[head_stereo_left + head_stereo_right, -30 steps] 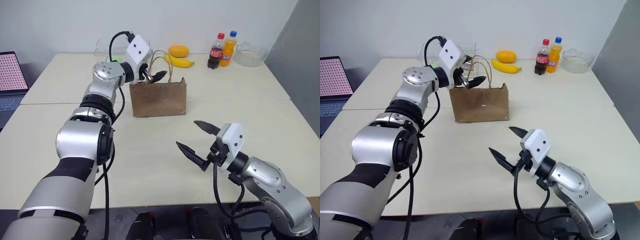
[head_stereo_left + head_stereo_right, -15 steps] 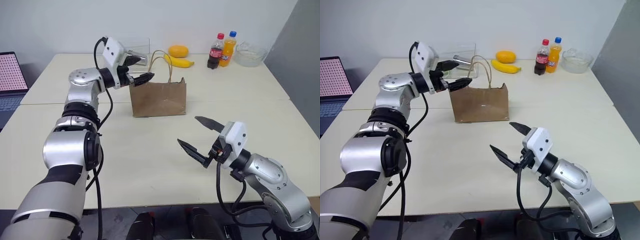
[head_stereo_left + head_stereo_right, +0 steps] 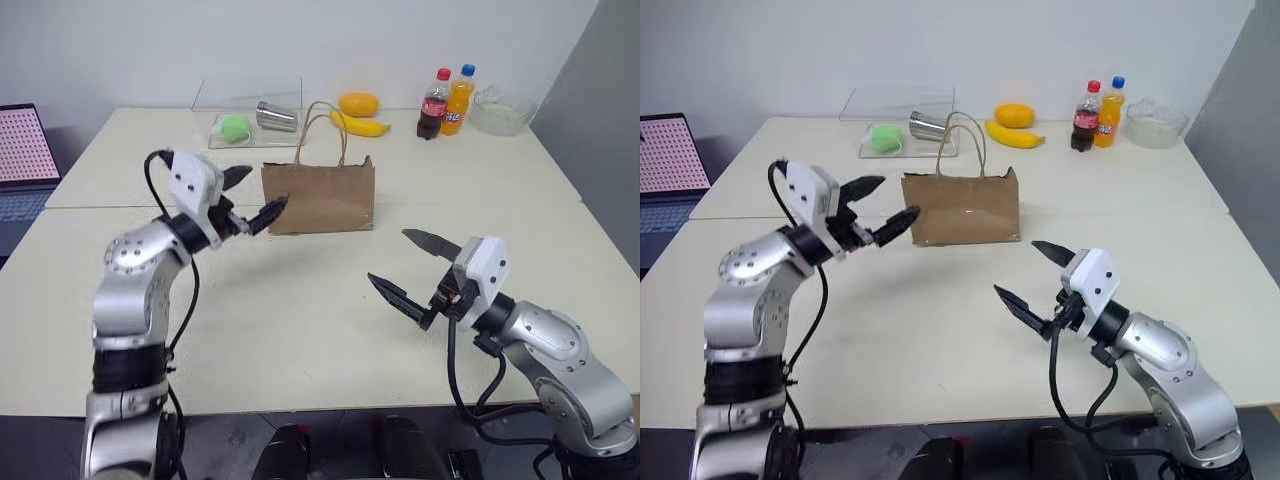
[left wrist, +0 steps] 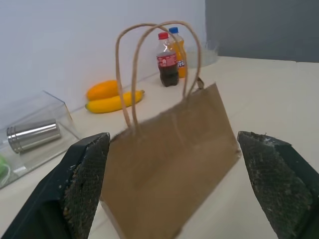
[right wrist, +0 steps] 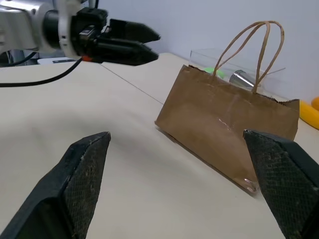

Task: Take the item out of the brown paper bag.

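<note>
1. Jaws of the left gripper stand wide apart and empty, in the centre-left of the head view, pointing toward the left edge of the creased kraft-brown paper bag with its two thin tan loop handles.
2. Jaws of the right gripper are spread equally wide and hold nothing, lower right of centre, well apart from the bag.
3. The bag stands upright just above centre, its long axis across the frame, its mouth facing up.
4. The item is not visible, presumably inside the bag, though the mouth cannot be seen into.
5. The left gripper is the nearer, just beside the bag's left end; a reach would need to come over the rim from above.
</note>
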